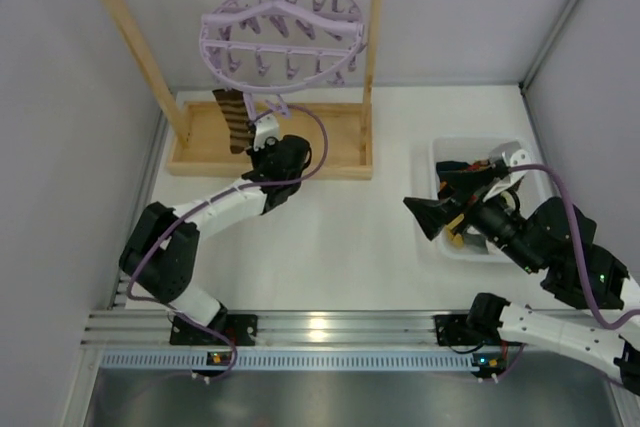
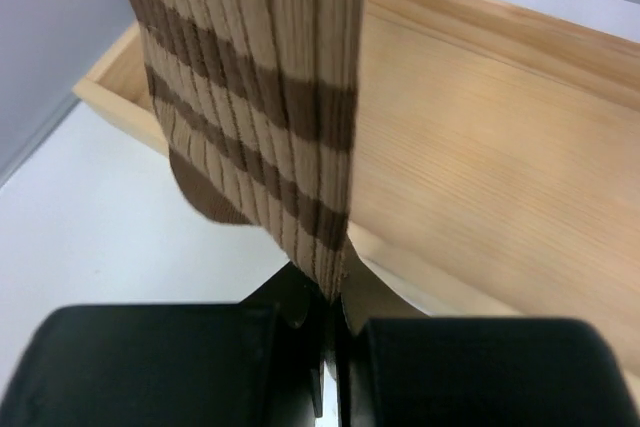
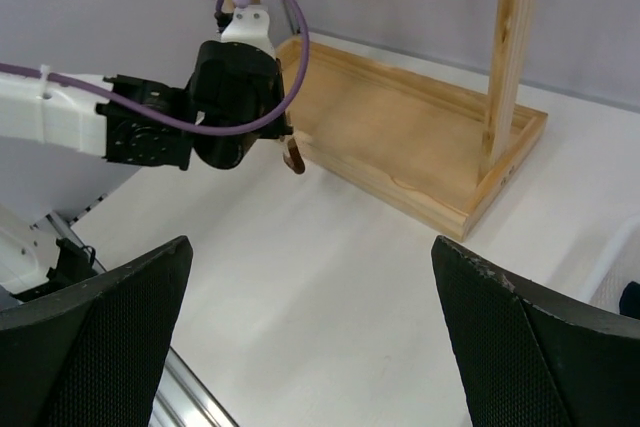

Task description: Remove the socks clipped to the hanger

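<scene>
left claw (image 2: 330,332) is clamped on the bottom hem of the striped sock (image 2: 260,97), pads together with fabric pinched between. the sock hangs straight down from the near-left rim of the hanger (image 1: 285,32), over the tray of the wooden rack (image 1: 340,142). i see no other sock on the ring in the top view.

my read on the pull:
- the bite is thin, right at the hem, so slip risk is real. go slow and steady, no jerk.
- pull down along the sock's own line. the hanger only hangs by its hook, so a sideways tug will likely swing or tilt it instead of popping the sock free.
- once it's free, lift clear of the rack edge and carry it toward the white bin (image 1: 440,152).

right claw (image 1: 432,215) is spread wide and empty, beside the bin.
</scene>
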